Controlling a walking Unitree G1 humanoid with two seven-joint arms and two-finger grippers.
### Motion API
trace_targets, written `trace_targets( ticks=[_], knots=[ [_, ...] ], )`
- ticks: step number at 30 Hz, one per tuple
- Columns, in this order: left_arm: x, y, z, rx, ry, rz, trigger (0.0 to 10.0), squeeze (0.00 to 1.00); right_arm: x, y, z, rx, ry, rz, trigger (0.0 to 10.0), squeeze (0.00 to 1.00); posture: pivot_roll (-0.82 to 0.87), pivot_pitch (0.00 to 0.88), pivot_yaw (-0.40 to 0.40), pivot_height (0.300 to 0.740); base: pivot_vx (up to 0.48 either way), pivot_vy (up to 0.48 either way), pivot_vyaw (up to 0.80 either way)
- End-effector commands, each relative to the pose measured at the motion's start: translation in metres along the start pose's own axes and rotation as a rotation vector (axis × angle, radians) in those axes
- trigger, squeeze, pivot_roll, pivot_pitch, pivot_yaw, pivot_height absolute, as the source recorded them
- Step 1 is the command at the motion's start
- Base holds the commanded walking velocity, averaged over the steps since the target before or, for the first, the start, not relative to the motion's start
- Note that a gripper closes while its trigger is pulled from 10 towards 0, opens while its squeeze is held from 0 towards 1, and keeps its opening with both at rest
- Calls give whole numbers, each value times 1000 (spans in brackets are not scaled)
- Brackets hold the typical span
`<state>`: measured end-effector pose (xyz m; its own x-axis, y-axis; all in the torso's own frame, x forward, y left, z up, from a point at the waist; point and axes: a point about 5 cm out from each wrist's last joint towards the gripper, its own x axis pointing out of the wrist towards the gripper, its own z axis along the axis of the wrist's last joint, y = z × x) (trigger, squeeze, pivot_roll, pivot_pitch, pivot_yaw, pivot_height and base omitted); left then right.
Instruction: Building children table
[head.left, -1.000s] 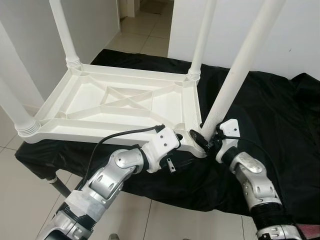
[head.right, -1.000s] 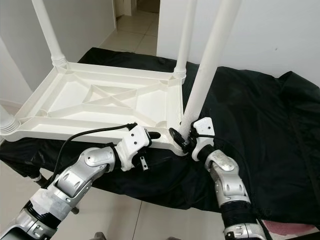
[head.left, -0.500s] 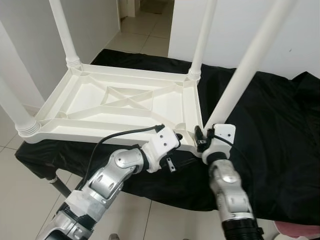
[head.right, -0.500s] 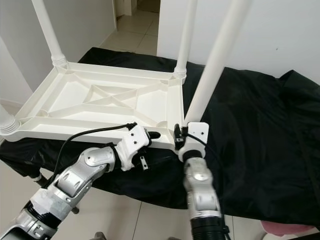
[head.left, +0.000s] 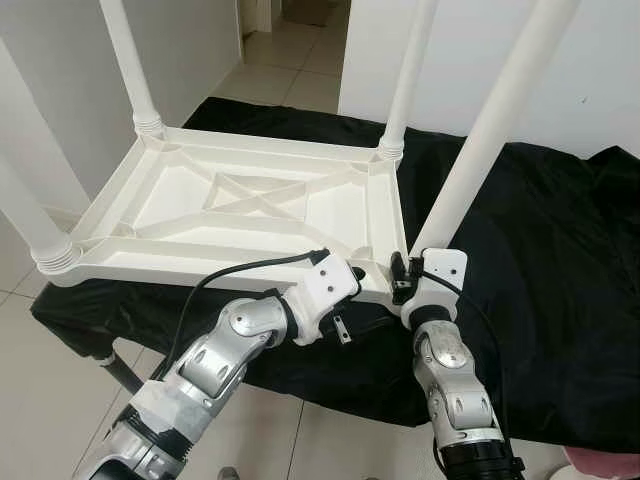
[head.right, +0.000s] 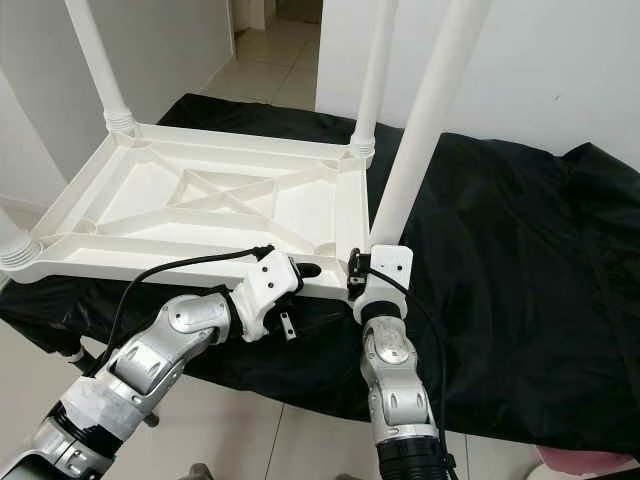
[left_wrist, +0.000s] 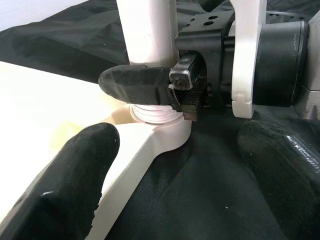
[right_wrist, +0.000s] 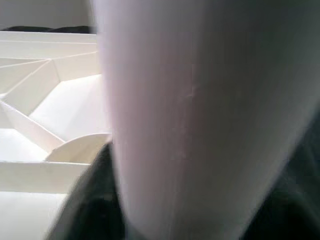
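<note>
Right jaws (left_wrist: 165, 90) pinch the near table leg (head.left: 480, 140), its top cut off; left jaws (left_wrist: 180, 170) spread beside the tabletop (head.left: 250, 200).

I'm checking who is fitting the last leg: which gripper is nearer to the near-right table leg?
Right. The right gripper is clamped on the near-right leg at its base; the left gripper, open, sits just beside it at the tabletop edge.

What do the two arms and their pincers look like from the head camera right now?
Both arms are jointed silver metal segments. The left pincer has a white angular wrist housing, rounded black fingers and a black cable looping back along the forearm. The right pincer has a similar white housing, black ridged finger pads and a thin black cable.
</note>
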<state>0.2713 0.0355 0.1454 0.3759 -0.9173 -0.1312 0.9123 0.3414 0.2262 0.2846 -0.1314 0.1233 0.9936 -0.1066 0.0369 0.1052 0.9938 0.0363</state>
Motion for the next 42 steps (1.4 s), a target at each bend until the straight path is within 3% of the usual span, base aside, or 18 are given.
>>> trace_targets(
  ticks=[1, 5, 7, 8, 9, 15, 22, 27, 30, 32, 38, 39, 42],
  knots=[
    [-1, -5, -2, -3, 7, -83, 10000, 0, -2, 1, -3, 34, 15, -42, 10000, 1000, -47, 0, -44, 740, 0, 0, 0],
    [-1, -6, -2, -5, 6, -82, 10000, 0, -2, -3, -1, 34, -6, 18, 10000, 1000, -49, 0, -44, 740, 0, 0, 0],
    [-1, -6, -2, -6, 5, -83, 10000, 0, -2, -7, -1, 26, -24, 56, 10000, 306, -50, 0, -45, 740, 0, 0, 0],
    [-1, -6, -2, -6, 5, -83, 10000, 0, -2, -7, -1, 26, -24, 56, 10000, 306, -50, 0, -45, 740, 0, 0, 0],
    [-1, -6, -2, -6, 5, -83, 10000, 0, -2, -10, -1, 26, -29, 74, 10000, 0, -50, 0, -46, 740, 0, 0, 0],
    [-1, -6, -4, -1, 11, -80, 10000, 0, -3, -14, -2, 31, -38, 105, 10000, 0, -50, 0, -47, 740, 0, 0, 0],
    [-1, -3, -7, -7, -11, -6, 10000, 0, -9, -10, 0, 39, -135, 171, 10000, 0, -54, 0, -38, 740, 0, 0, 0],
    [-9, 11, -11, -57, -44, 139, 10000, 0, -15, -16, -7, 28, -170, 196, 10000, 0, -68, 0, -10, 740, 0, 0, 0],
    [-11, 14, -11, -69, -51, 159, 10000, 0, -16, -17, -7, 26, -170, 202, 10000, 0, -68, 0, -10, 740, 0, 0, 0],
    [-15, 22, -14, -88, -46, 205, 10000, 0, -19, -15, -11, 17, -168, 248, 10000, 0, -86, 0, 39, 740, 0, 0, 0],
    [-21, 29, -16, -128, -51, 247, 10000, 0, -21, -19, -16, -10, -162, 267, 10000, 0, -96, 0, 75, 740, 0, 0, 0],
    [-24, 34, -19, -141, -44, 275, 10000, 0, -20, -21, -18, -20, -163, 266, 10000, 0, -111, 0, 116, 740, 0, 0, 0],
    [-27, 39, -21, -143, -40, 320, 10000, 0, -19, -23, -19, -29, -165, 264, 10000, 0, -111, 0, 116, 740, 0, 0, 0]
  ],
)
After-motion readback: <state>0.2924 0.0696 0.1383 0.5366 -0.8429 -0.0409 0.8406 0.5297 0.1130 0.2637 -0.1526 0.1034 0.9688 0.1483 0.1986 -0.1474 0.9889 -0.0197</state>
